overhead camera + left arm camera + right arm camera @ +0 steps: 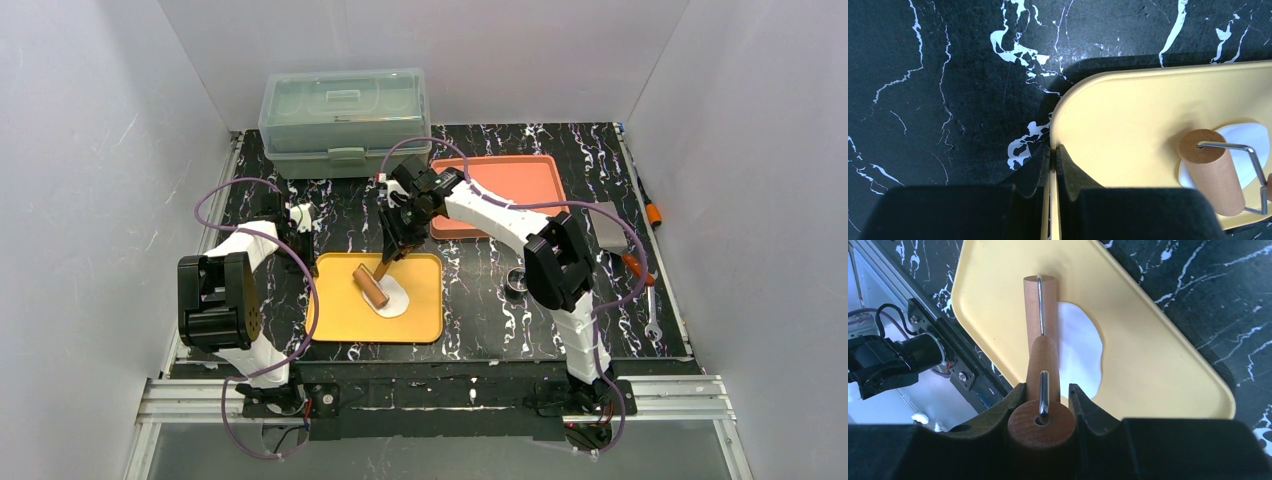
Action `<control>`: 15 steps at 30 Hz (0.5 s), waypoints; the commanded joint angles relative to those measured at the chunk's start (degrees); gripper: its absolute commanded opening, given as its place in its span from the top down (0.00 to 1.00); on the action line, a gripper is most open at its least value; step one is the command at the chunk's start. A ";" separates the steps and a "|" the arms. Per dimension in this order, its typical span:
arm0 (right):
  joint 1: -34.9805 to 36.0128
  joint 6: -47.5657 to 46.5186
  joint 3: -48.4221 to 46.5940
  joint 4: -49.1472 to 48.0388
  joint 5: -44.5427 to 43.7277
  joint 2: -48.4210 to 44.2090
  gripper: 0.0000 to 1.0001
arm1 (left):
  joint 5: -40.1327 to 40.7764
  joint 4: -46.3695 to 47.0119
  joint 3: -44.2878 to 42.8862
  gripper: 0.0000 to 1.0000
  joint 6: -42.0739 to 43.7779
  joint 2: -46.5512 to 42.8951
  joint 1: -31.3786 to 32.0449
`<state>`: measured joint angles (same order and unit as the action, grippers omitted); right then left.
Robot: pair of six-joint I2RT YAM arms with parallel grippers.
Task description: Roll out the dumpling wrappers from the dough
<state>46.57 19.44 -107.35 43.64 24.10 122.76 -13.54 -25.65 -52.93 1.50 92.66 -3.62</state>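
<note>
One sheet of dough (397, 300), flattened, white and roughly oval, lies near the middle of the yellow tray (340, 322). Wooden roller (372, 286) rests across the dough's left side. Right gripper (1045, 396) is clamped on the roller's wooden handle, a finger on either side. Left gripper (1053, 152) is pinched together on the tray's rim near a corner. Small metal ring (517, 283) sits on the black marble table (480, 320), right of the tray and apart from it.
</note>
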 commanded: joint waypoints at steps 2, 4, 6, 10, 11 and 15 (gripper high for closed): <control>-1.99 -5.98 5.09 8.93 -16.63 2.21 0.99 | 0.49 -0.72 2.03 1.00 0.79 -0.91 0.41; -1.09 -5.21 6.57 7.70 -16.30 2.28 0.99 | 0.53 -0.72 2.04 1.00 0.79 -0.93 0.42; 0.95 -4.36 8.19 6.02 -15.71 3.05 0.99 | 0.53 -0.72 2.04 1.00 0.79 -0.91 0.45; 4.99 -2.78 10.36 3.30 -12.53 5.41 0.99 | 0.53 -0.67 1.99 1.00 0.72 -0.82 0.44; 5.55 -2.18 10.89 2.35 -11.90 5.62 0.99 | 0.53 -0.64 2.05 1.00 0.70 -0.82 0.40; 6.05 -1.89 10.49 1.80 -11.75 6.18 0.99 | 0.53 -0.63 1.97 1.00 0.70 -0.73 0.44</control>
<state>49.32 22.61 -101.75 36.67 25.45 121.32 -13.52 -25.52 -52.82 1.50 92.55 -3.62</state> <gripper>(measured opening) 0.397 0.028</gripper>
